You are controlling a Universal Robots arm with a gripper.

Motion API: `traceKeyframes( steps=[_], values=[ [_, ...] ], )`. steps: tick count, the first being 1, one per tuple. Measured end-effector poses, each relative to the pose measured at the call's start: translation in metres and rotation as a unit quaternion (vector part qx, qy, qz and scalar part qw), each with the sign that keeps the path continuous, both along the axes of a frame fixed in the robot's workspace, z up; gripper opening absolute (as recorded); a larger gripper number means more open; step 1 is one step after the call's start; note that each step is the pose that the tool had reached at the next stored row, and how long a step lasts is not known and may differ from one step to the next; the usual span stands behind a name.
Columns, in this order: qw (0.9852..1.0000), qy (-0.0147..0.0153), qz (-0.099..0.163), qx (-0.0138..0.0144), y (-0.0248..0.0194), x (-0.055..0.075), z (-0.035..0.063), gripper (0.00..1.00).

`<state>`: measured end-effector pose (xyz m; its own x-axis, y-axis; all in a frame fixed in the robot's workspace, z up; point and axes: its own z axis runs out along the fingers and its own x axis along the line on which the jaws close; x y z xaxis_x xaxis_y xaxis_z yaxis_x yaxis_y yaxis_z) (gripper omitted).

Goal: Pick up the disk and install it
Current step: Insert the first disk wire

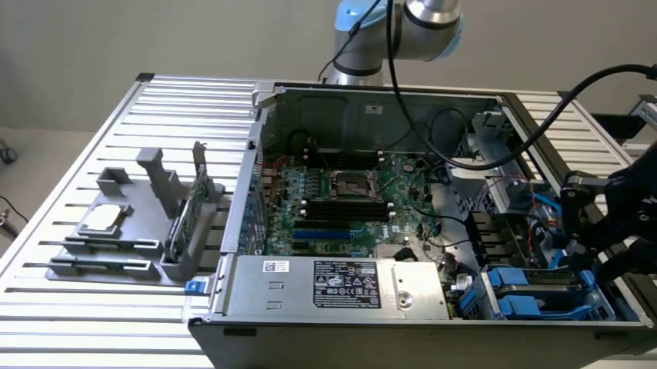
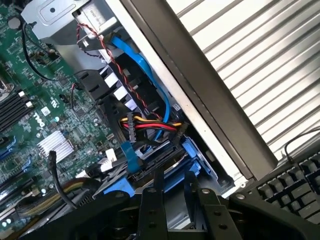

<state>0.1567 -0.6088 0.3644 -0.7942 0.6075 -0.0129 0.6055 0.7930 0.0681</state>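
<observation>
A: Pincer (image 1: 601,250)?

B: Down over the drive bay at the exterior view's right. In the wrist view the pincer (image 2: 173,175) has its fingers a narrow gap apart, clamping nothing I can see.

A: Rest, big to small?

B: Slatted surface (image 1: 103,138). Open case (image 1: 411,342) lying on its side with the panel off, I'd say so the arm can reach in from above. Motherboard (image 1: 339,200). Then the disk (image 1: 528,296): its blue carrier sits in the corner bay, and the disk (image 2: 190,152) is right at the fingertips.

A: Seated?

B: Looks in the bay. Can't tell if it's fully home.

A: Hidden?

B: Metal face and label. Cables (image 2: 150,125) cross the bay, and the pincer's body is partly cut off.
</observation>
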Motion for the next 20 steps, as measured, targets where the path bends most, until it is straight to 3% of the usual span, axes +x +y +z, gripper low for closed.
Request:
traceKeyframes(
  steps=[4, 9, 11, 13, 18, 20],
  values=[
    [0.9994, 0.0, -0.035, -0.0001, 0.0, 0.0, -0.0052, 0.31],
    [0.9969, 0.0, -0.079, -0.0001, 0.0, 0.0, -0.0132, 0.31],
    [0.9965, 0.0003, -0.084, 0.0008, -0.0001, 0.0, -0.0145, 0.31],
    [0.9956, 0.0007, -0.094, 0.0064, -0.0001, 0.0, -0.0153, 0.31],
    [0.9927, 0.0029, -0.116, 0.0304, 0.0, 0.0, -0.0162, 0.31],
    [0.9913, 0.0034, -0.126, 0.0375, 0.0, 0.0, -0.0163, 0.31]
  ],
)
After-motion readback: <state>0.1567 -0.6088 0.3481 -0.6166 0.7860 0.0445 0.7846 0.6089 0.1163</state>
